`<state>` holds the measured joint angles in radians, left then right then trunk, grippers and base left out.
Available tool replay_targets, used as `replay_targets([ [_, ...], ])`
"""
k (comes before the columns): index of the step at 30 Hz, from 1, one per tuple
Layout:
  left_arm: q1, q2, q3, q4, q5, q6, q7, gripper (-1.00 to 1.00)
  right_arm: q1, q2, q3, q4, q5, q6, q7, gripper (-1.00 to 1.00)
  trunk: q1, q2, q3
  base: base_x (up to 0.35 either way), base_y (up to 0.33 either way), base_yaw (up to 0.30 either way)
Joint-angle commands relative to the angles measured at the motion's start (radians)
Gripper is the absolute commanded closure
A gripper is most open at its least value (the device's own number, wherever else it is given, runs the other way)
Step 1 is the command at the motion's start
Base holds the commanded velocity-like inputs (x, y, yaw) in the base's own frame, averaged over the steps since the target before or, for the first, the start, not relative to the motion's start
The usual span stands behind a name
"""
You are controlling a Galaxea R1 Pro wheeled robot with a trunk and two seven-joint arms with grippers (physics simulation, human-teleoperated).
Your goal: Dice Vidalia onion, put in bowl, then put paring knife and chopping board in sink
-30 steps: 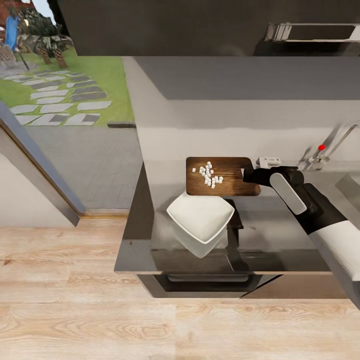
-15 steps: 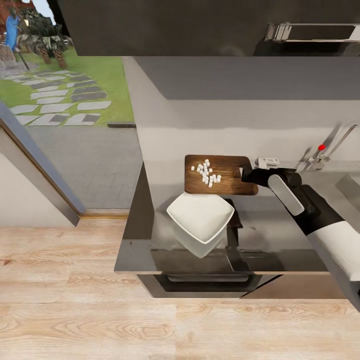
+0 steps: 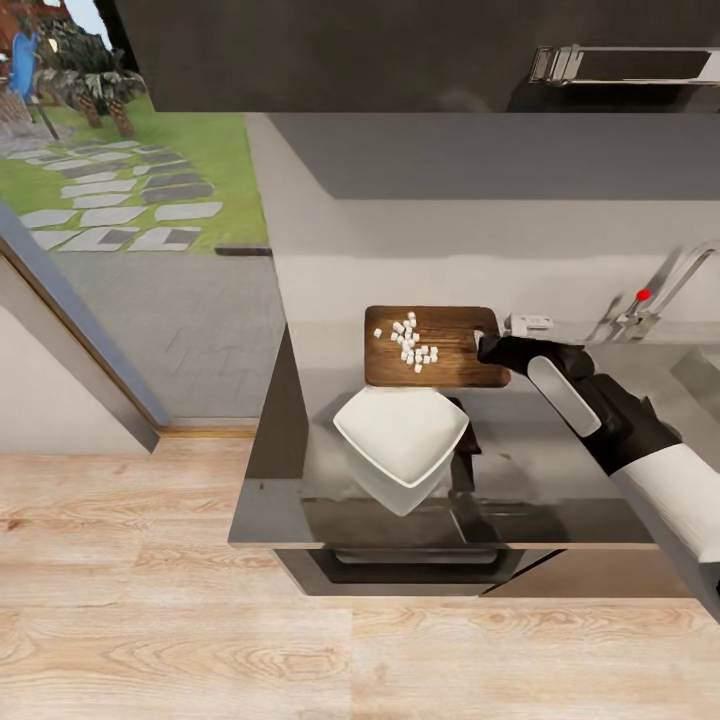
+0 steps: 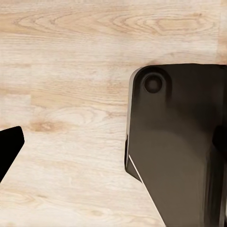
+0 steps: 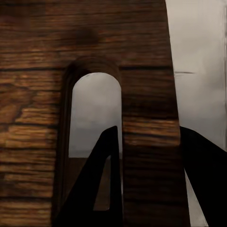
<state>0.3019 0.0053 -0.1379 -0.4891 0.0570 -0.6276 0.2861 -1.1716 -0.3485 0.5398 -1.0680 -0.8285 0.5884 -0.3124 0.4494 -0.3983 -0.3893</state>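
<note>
From the head camera I see my right end effector point(image 3: 484, 348) clamped on the handle end of the chopping board point(image 3: 450, 345), one finger point(image 5: 97, 189) poking through the slot handle and the other on the board's outer edge in the right wrist view. The board appears raised off the dark grey bench point(image 3: 540, 470), roughly level, with a loose cluster of small white diced onion pieces point(image 3: 410, 343) lying on its far half. The white square bowl point(image 3: 402, 436) sits on the bench just in front of the board, its near corner short of the bench's front edge; I see nothing in it. Off to my right, the chrome faucet point(image 3: 655, 295) with its red dot stands at the edge of the sink point(image 3: 700, 365), well apart from the board. The left wrist view looks down on pale wood floor point(image 4: 66, 94) and a dark part of the robot's body point(image 4: 179, 146); a black tip point(image 4: 9, 146) at the frame's edge may be one of the left end effector's fingers, and I cannot tell whether that end effector is open or closed.
</note>
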Motion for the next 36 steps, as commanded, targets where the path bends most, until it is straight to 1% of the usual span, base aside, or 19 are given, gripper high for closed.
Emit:
replay_targets([
  [1,0.0,0.001,-0.006,-0.001,0.006,-0.001,0.005,-1.0,-0.001,-0.002,0.005,0.006,-0.014,-0.021,-0.008,1.0,0.001,-0.002,-0.002,0.0,0.0,0.0],
  [3,0.0,0.001,-0.006,0.003,0.006,-0.001,0.005,-1.0,0.001,-0.001,0.005,0.023,-0.014,-0.04,0.015,1.0,0.001,-0.002,-0.002,0.0,0.0,0.0],
  [5,0.0,0.001,-0.006,0.006,0.006,-0.001,0.005,-1.0,0.005,-0.002,0.005,0.042,-0.011,-0.053,0.066,1.0,0.001,-0.002,-0.002,0.0,0.0,0.0],
  [7,0.0,0.001,-0.006,0.008,0.006,-0.001,0.005,-1.0,0.006,-0.003,0.005,0.052,-0.009,-0.067,0.081,1.0,0.001,-0.002,-0.002,0.0,0.0,0.0],
  [15,0.0,0.001,-0.006,0.01,0.006,-0.001,0.005,-1.0,0.006,-0.002,0.005,0.074,-0.009,-0.112,0.087,1.0,0.001,-0.002,-0.002,0.0,0.0,0.0],
  [17,0.0,0.001,-0.006,0.01,0.006,-0.001,0.005,-1.0,0.008,-0.003,0.008,0.075,-0.009,-0.139,0.088,1.0,0.001,-0.002,-0.002,0.0,0.0,0.0],
  [19,0.0,0.001,-0.006,0.011,0.006,-0.001,0.005,-1.0,0.015,-0.003,0.035,0.076,-0.009,-0.154,0.088,1.0,0.001,-0.002,-0.002,0.0,0.0,0.0],
  [21,0.0,0.001,-0.006,0.011,0.006,-0.001,0.005,-1.0,0.018,-0.003,0.082,0.077,-0.009,-0.195,0.088,1.0,0.001,-0.002,-0.002,0.0,0.0,0.0],
  [23,0.0,0.001,-0.006,0.011,0.006,-0.001,0.005,-1.0,0.019,-0.004,0.111,0.079,-0.009,-0.229,0.087,1.0,0.001,-0.002,-0.002,0.0,0.0,0.0],
  [24,0.0,0.001,-0.006,0.011,0.006,-0.001,0.005,-1.0,0.019,-0.004,0.118,0.079,-0.009,-0.236,0.087,1.0,0.001,-0.002,-0.002,0.0,0.0,0.0],
  [26,0.0,0.001,-0.006,0.011,0.006,-0.001,0.005,-1.0,0.02,-0.004,0.127,0.08,-0.009,-0.246,0.088,1.0,0.001,-0.002,-0.002,0.0,0.0,0.0],
  [30,0.0,0.001,-0.006,0.011,0.006,-0.001,0.005,-1.0,0.02,-0.005,0.13,0.081,-0.009,-0.252,0.088,1.0,0.001,-0.002,-0.002,0.0,0.0,0.0],
  [33,0.0,0.001,-0.006,0.011,0.006,-0.001,0.005,-1.0,0.02,-0.008,0.131,0.085,-0.009,-0.294,0.088,1.0,0.001,-0.002,-0.002,0.0,0.0,0.0],
  [36,0.0,0.001,-0.006,0.011,0.006,-0.001,0.005,-1.0,0.02,-0.009,0.131,0.103,-0.009,-0.308,0.1,1.0,0.001,-0.002,-0.002,0.0,0.0,0.0],
])
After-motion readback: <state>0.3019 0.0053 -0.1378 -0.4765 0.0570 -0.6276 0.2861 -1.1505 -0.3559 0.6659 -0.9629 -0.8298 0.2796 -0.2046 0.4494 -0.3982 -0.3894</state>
